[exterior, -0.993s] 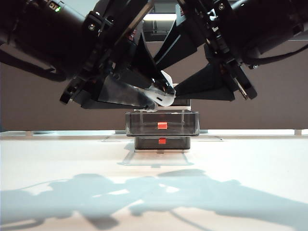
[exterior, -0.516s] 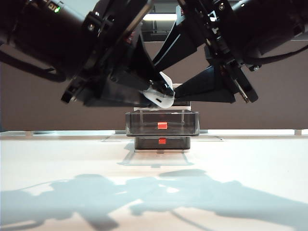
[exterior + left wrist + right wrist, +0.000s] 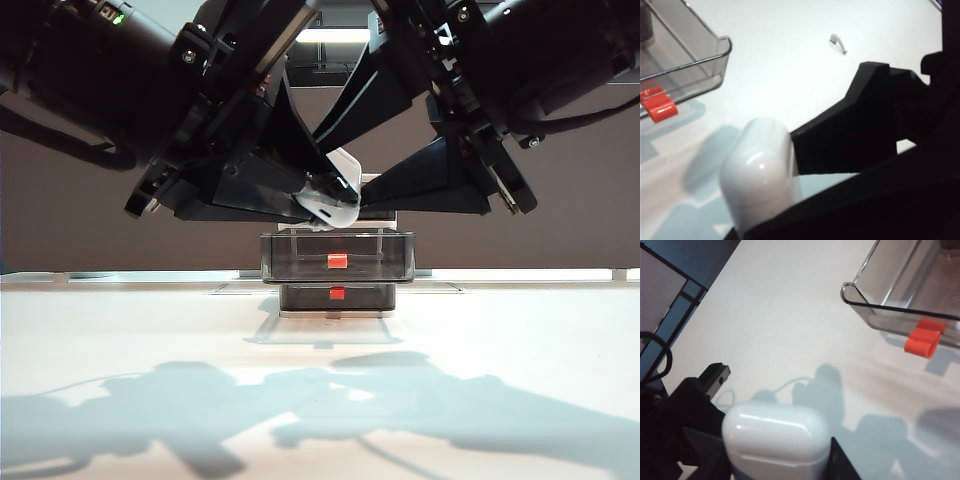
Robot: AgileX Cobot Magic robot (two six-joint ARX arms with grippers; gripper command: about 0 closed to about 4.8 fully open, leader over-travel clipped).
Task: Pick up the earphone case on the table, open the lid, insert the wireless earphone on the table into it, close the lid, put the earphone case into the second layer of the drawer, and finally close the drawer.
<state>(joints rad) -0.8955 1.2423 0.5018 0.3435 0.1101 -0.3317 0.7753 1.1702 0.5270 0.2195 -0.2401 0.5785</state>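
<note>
Hovering high over the table [image 3: 320, 400], my two arms meet above the drawer [image 3: 337, 270], its second layer [image 3: 337, 256] pulled out. My left gripper [image 3: 322, 196] and right gripper [image 3: 362, 190] both pinch the earphone case [image 3: 338, 200], lid [image 3: 775, 432] shut. The earphone [image 3: 838, 43] lies on the table, well apart.

Glossy white earphone case [image 3: 335, 196] lid shut, held aloft above pulled-out second layer of the drawer [image 3: 337, 256], left tool [image 3: 325, 198], right tool [image 3: 352, 187]

Left gripper [image 3: 325, 195] fingers have closed in on the small glossy white earphone case [image 3: 335, 195], held mid-air.
</note>
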